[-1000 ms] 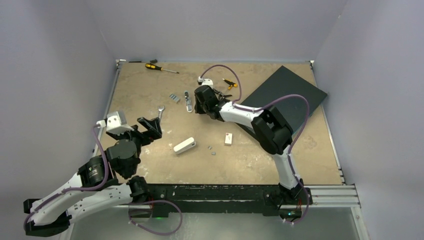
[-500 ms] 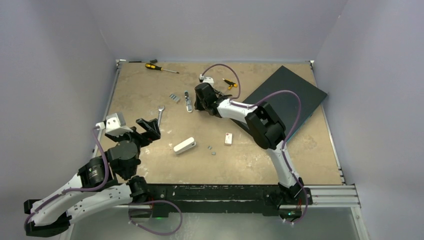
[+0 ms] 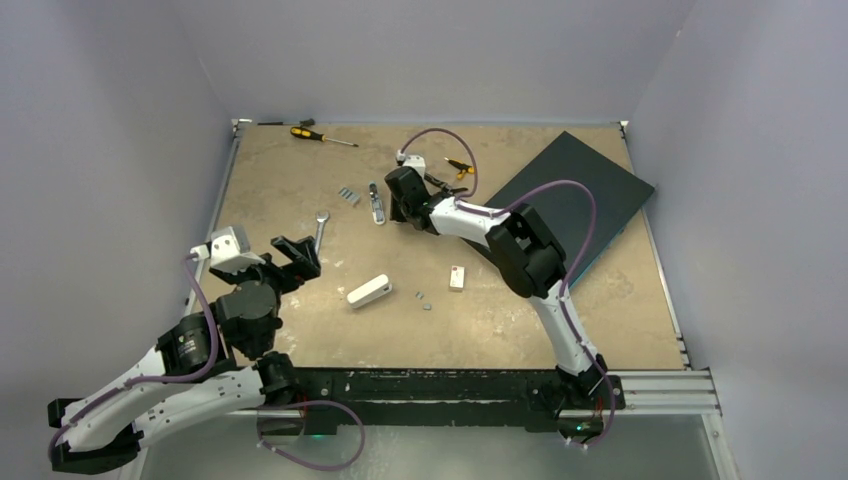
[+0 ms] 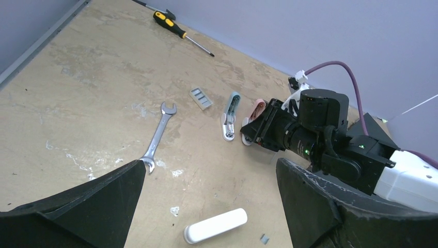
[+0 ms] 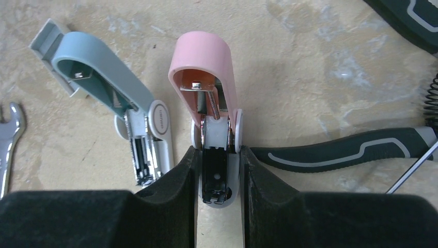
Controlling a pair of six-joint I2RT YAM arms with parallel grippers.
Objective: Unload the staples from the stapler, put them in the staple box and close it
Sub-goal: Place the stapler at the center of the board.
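Two staplers lie hinged open side by side toward 12 o'clock on the worktop [image 3: 300, 170]. One is a pink stapler [image 5: 204, 67]; just at its 9 o'clock in the right wrist view is a blue-grey stapler [image 5: 103, 67]. The blue-grey one has small lettering on its round white hinge cap, too small to read.

The right jaws are clenched on the pink stapler's base, with a black finger [image 5: 178, 175] pressed against each side. The left jaws are spread wide and grasp nothing, out at the worktop's 8 o'clock.

The staples [image 3: 348, 195] are a grey ribbed strip lying loose on the worktop, near the blue-grey stapler's 9 o'clock in the top view and not touching it.

The worktop is tan and mottled, with pale scuffs and a metal rail along its edges. Plain lilac-grey walls close it in on three sides. A wrench [image 3: 321, 224] lies at the staples' 7 o'clock. A yellow-and-black screwdriver [image 3: 320, 135] lies by the far wall, and a dark board [image 3: 570, 195] lies at 2 o'clock.
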